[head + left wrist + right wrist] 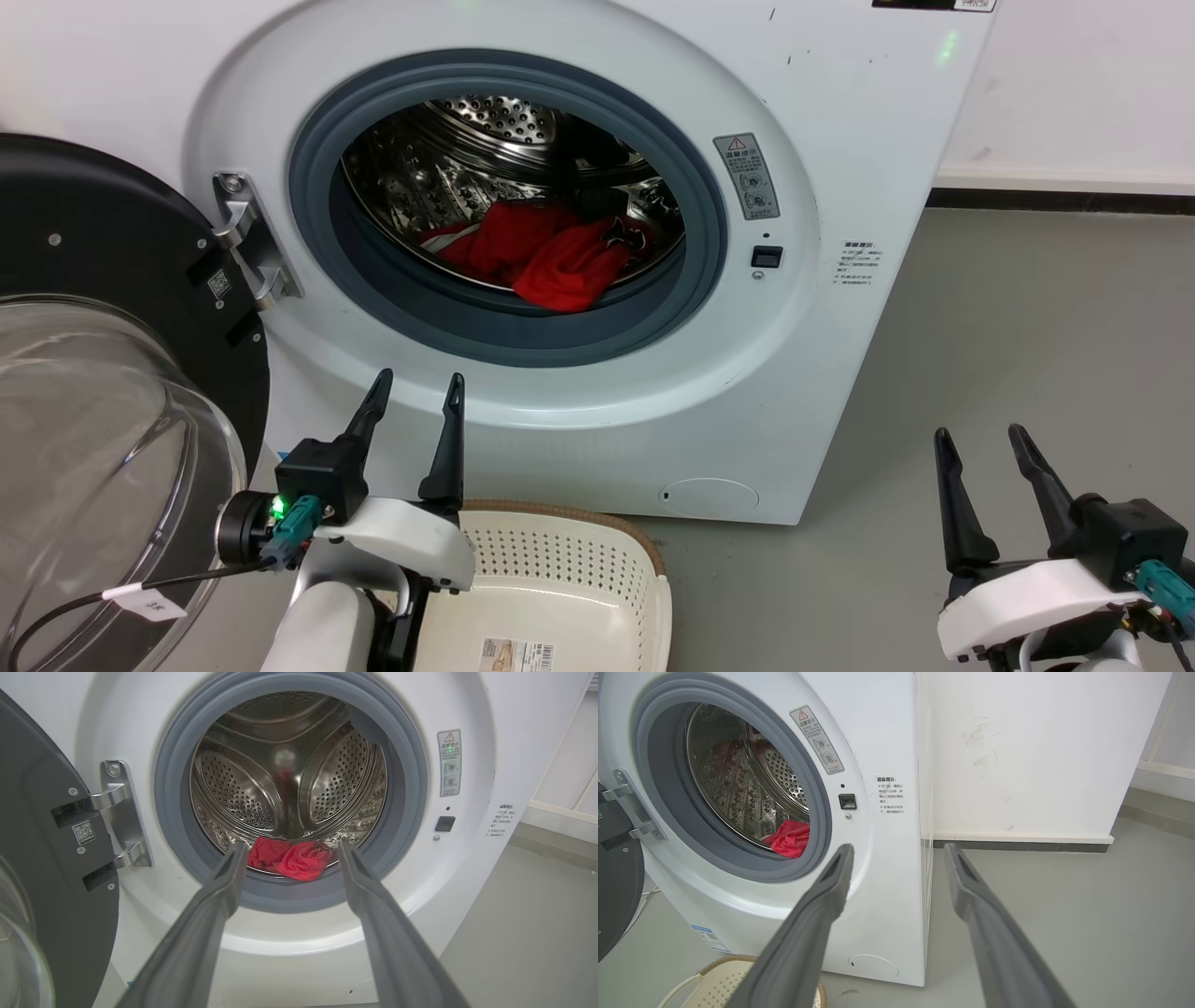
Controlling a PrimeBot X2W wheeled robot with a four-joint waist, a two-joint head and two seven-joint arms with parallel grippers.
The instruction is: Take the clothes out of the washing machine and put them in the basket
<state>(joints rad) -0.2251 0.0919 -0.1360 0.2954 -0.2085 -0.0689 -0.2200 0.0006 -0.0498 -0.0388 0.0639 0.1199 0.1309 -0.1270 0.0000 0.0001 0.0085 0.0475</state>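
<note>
L claw [419, 376] open, empty, near basket [560, 560] | R claw [978, 432] open, empty, over floor [1027, 327] | basket on floor at front of washing machine [840, 140], door [93, 233] swung open at left | clothes [551, 252], red, heaped in drum [495, 121] bottom, by opening.

Left gripper [419, 377]: lower left of the head view, two dark fingers pointing up and spread apart, nothing held. Outer finger leans in toward its mate; inner finger stands near upright. White left wrist housing [401, 546] sits below them. A green light [277, 507] is lit on the black block at the finger base, with a teal connector [299, 519] beside it. Pale left forearm [317, 627] runs off the bottom edge.

Right gripper [978, 431]: lower right, fingers up, tilted slightly left, parted and empty. White right wrist housing [1018, 597] sits below.

In each wrist view the two fingers show a wide clear gap.
</note>
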